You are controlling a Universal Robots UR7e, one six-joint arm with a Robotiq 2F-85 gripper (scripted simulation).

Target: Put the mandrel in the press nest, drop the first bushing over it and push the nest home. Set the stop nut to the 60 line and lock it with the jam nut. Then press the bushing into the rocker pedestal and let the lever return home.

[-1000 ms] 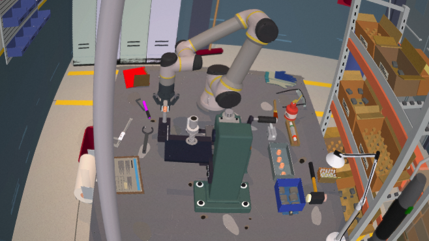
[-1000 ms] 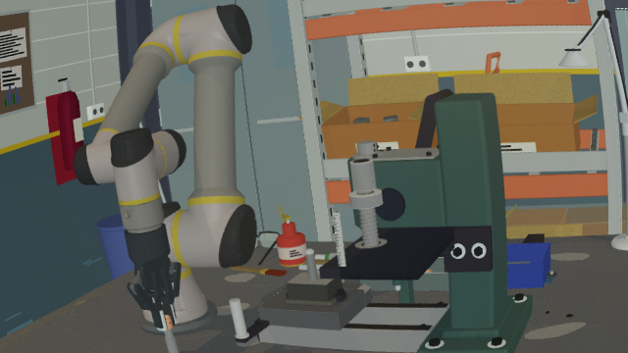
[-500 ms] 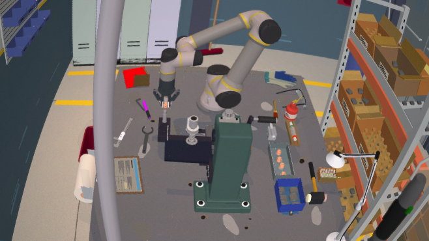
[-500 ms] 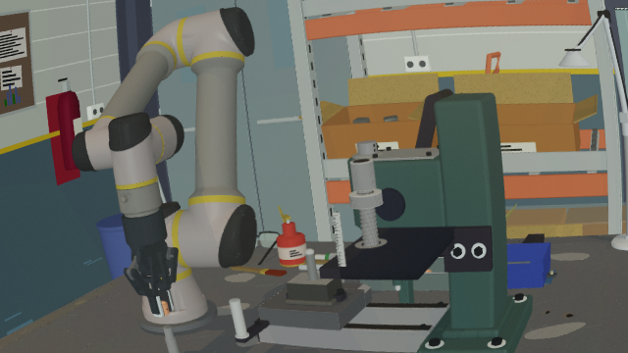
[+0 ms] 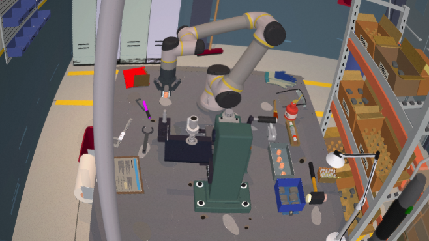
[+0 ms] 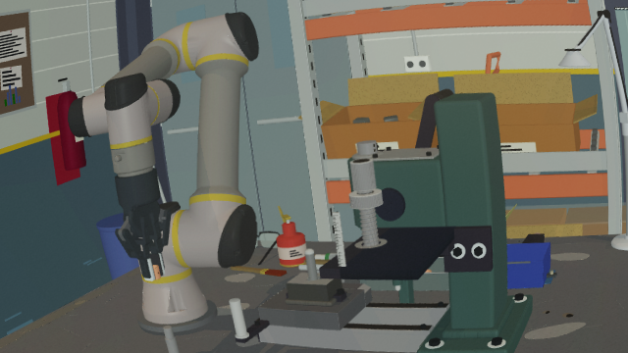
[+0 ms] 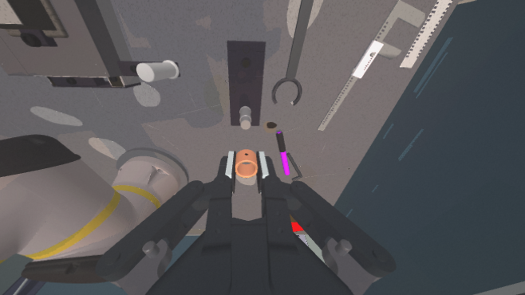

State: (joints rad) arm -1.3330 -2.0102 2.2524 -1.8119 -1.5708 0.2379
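Note:
The grey mandrel point(image 5: 164, 114) point(image 6: 310, 264) point(image 7: 245, 117) stands upright in the dark press nest point(image 5: 164, 129) point(image 6: 312, 289) point(image 7: 245, 81), which sits pulled out from the green arbor press point(image 5: 228, 156) point(image 6: 456, 215). A short way behind the nest, above the bench, my gripper point(image 5: 166, 94) point(image 6: 153, 270) point(image 7: 246, 167) is closed around an orange bushing point(image 5: 166, 94) point(image 6: 157, 271) point(image 7: 246, 168), bore pointing down. The threaded stop screw with its nuts point(image 5: 192, 130) point(image 6: 365, 198) rises from the press's black table. The lever handle point(image 5: 265, 119) sticks out on the press's far side. More bushings lie in a grey tray point(image 5: 280, 159).
Behind the work stand my arm's base point(image 5: 212, 94) and a red block point(image 5: 135, 77). A magenta marker point(image 5: 146, 109) point(image 7: 284, 157), a hook spanner point(image 5: 145, 138) point(image 7: 291, 67) and a caliper point(image 5: 123, 133) lie left of the nest. An oil bottle point(image 5: 291, 112), hammer point(image 5: 314, 189) and blue bin point(image 5: 289, 194) sit right.

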